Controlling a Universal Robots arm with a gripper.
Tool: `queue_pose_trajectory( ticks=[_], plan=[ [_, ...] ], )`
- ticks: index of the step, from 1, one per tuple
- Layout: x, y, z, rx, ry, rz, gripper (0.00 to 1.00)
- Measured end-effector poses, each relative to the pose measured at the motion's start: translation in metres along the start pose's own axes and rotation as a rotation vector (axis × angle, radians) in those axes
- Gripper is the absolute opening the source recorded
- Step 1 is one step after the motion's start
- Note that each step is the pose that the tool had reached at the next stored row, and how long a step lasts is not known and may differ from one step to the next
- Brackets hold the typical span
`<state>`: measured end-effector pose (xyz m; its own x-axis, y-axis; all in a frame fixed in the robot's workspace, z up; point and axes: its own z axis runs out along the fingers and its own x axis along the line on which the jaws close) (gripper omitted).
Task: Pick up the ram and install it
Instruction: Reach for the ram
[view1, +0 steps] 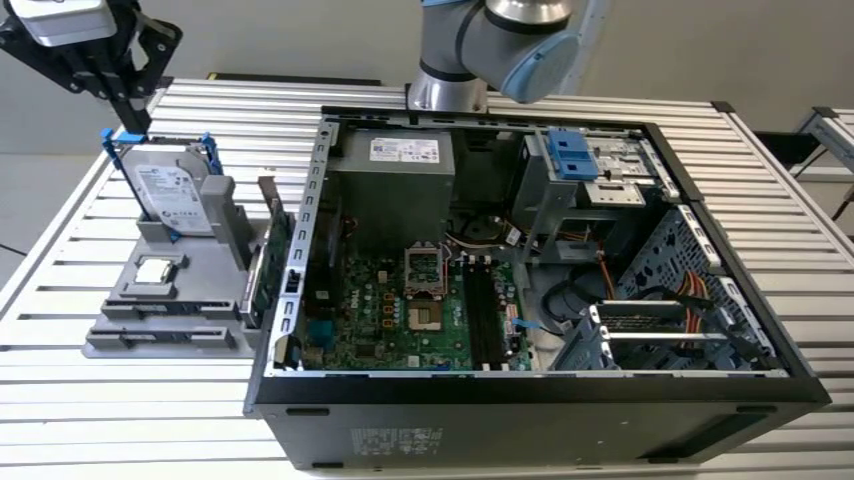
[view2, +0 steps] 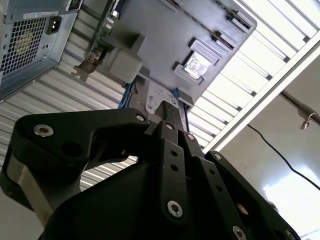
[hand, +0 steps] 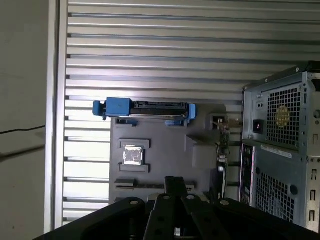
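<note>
The slatted metal surface (view1: 134, 400) carried an open computer case (view1: 534, 420) lying on its side, with the motherboard (view1: 387, 310) facing up inside it. The arm (view1: 514, 40) rose from the far edge of the surface behind the case. It reached over to the exterior view's far left, with its wrist turned so that the tool (view1: 130, 100) pointed down.

A grey holder (view1: 174, 335) sat on the surface just beside the case, on the exterior view's left. A silver hard drive (view1: 174, 190) with a blue handle stood upright at the holder's far end. The tool hung above that far end, close over the handle. Its jaws were drawn together with nothing between them, and in both wrist views the tips (view2: 167, 107) (hand: 175, 184) met in a single point.

The ram (view1: 279, 270) stood on its long edge at the holder's near end, apart from the tool and not gripped. A small square silver chip (view1: 158, 268) lay flat in a pocket near the holder's middle, on the near side of the hard drive.
</note>
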<state>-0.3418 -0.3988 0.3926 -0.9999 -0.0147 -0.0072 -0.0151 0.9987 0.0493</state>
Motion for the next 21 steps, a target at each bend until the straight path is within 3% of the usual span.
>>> queue_pose_trajectory(
  ticks=[13,21],
  plan=[
    [0.0092,0.0001,0.0002,0.0003,-0.0018,0.042,0.00],
    [0.0110,0.0001,0.0003,0.0004,-0.0042,0.053,0.00]
  ],
)
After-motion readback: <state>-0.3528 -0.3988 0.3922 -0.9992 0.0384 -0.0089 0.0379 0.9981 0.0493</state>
